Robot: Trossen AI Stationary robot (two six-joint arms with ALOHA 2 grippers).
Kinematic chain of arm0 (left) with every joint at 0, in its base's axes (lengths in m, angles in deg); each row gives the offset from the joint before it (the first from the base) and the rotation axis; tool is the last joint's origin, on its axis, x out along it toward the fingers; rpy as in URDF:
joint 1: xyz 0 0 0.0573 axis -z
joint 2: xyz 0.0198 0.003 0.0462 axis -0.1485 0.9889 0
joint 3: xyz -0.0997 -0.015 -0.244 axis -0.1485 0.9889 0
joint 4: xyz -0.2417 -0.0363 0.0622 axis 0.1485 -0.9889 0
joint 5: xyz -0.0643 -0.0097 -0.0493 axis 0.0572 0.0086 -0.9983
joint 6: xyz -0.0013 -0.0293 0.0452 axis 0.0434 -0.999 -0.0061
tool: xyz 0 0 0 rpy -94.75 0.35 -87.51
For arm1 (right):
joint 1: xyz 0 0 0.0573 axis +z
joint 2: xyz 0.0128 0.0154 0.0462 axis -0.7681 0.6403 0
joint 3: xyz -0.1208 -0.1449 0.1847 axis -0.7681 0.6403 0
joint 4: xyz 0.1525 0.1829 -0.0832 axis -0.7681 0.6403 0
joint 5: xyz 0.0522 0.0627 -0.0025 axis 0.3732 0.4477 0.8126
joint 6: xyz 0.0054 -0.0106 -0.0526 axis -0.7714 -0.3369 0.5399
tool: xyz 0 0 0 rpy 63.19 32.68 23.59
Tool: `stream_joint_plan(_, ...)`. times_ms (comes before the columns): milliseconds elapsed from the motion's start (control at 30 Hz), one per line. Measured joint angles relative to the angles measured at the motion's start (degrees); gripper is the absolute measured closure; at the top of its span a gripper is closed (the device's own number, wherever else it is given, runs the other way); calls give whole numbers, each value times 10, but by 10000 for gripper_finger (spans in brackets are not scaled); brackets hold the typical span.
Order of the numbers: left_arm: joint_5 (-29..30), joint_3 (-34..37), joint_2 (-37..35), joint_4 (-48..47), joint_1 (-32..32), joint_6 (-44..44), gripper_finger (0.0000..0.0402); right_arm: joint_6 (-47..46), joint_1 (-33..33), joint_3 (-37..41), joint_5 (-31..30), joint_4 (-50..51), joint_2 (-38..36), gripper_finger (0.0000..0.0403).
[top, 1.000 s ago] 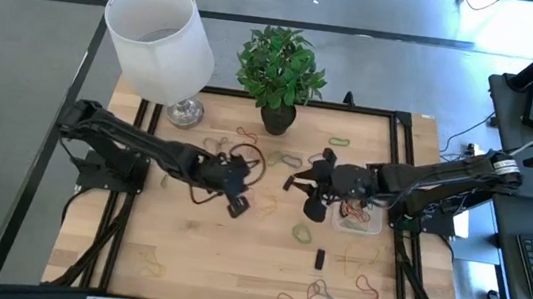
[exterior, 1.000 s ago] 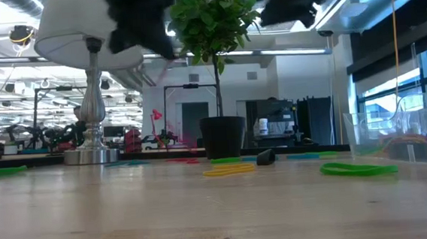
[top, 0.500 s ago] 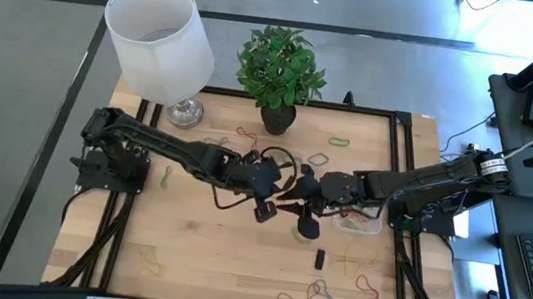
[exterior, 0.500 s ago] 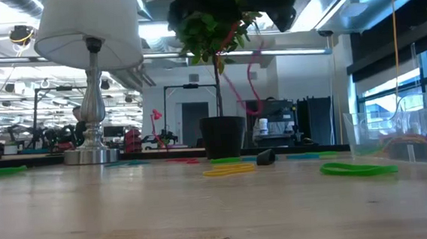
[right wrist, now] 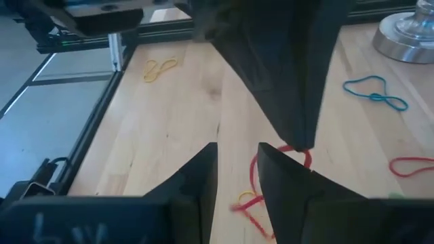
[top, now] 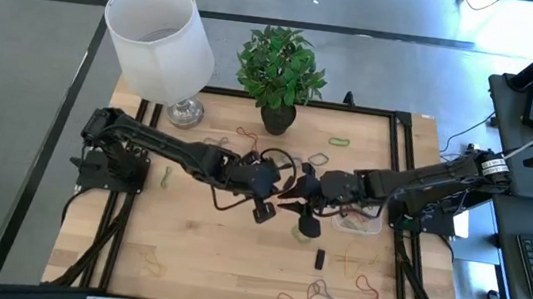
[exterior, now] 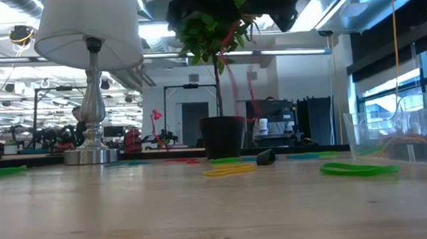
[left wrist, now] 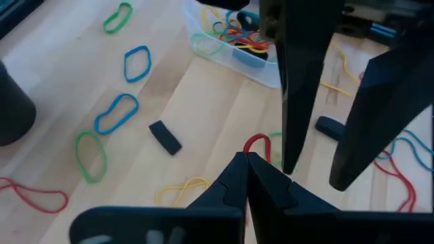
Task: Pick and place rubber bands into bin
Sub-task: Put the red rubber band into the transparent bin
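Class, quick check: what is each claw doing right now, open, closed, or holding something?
Left claw: closed on a red rubber band, held above the table's middle.
Right claw: open, facing the left claw, holding nothing.

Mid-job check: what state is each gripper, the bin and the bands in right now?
Left gripper: shut on red band, raised above table.
Right gripper: open, at the left gripper's tip.
Bin: upright, several bands inside.
Loose bands: lying flat on table.
Lamp: upright.
Plant: upright.
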Motion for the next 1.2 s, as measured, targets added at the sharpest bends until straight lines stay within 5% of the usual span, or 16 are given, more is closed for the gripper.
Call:
stream_joint_plan(333,-1,18,1,-42,0,-6,399,9,-3,0,17,2,0,288)
stream_joint_plan(833,-16,19,6,21,0,16,399,33,-18,0,-3,2,46,132)
stream_joint_plan(1000,-16,19,6,19,-1,20,399,34,-18,0,-6,1,47,150)
stream_joint_plan(1200,-14,19,6,20,-2,21,400,45,-18,0,-5,4,47,230)
